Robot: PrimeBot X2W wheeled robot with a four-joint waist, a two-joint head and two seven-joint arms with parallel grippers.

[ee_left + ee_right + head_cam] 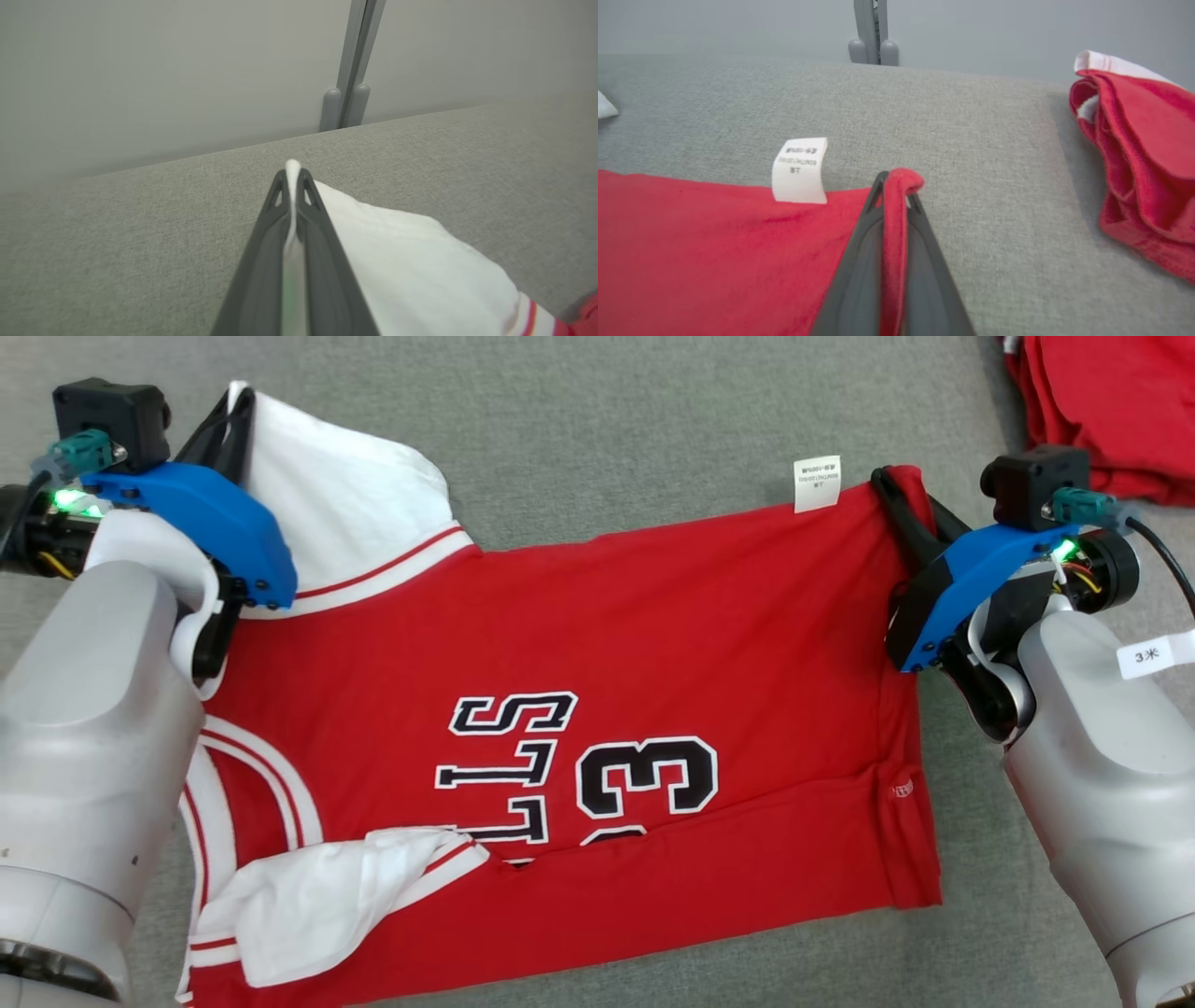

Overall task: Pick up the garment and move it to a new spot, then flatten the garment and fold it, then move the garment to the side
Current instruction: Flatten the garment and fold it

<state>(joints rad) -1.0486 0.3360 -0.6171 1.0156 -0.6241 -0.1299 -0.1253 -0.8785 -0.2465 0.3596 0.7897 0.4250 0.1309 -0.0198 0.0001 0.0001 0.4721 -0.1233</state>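
Our red 23 jersey [653, 635] lies spread on the grey fabric surface [607, 429], the left gripper [293, 179] pinched tight on the edge of its white sleeve [411, 261] and the right gripper [896, 186] clamped on the red hem corner [911, 179] beside the care label [799, 170]. To fold well, we judge both arms should lift together, hold that far edge taut, and lay it squarely over the near edge.

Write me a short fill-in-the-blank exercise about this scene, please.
1. The left gripper has its jaws shut on a ____ sleeve of the jersey.
2. The right gripper holds fabric coloured ____.
3. The white label lies nearer the ____ gripper.
4. Another red garment lies on the ____ surface.
Missing words: white; red; right; grey.
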